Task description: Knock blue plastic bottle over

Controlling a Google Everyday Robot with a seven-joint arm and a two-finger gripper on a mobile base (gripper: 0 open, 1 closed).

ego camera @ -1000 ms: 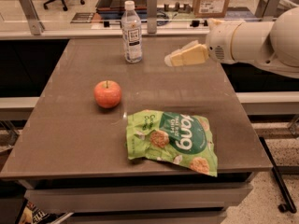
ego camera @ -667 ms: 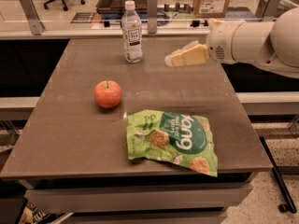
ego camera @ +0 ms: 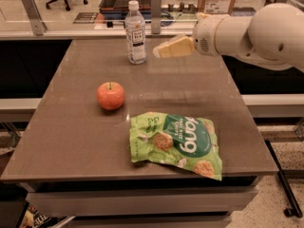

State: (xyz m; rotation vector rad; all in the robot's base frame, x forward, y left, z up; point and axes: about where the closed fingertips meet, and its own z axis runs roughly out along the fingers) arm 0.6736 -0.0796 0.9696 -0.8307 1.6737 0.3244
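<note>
One pincer (ego camera: 159, 52) hovers near the upright blue plastic bottle (ego camera: 136, 34).

Upright near the far edge of the surface (ego camera: 80, 127): blue plastic bottle (ego camera: 136, 34), slim, clear, white cap on, white-and-dark label; gripper (ego camera: 159, 52) just beside it, view's right, apart

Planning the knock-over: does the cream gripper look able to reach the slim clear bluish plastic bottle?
Probably yes: the cream gripper hovers close beside the upright bluish plastic bottle, with nothing between them.
</note>
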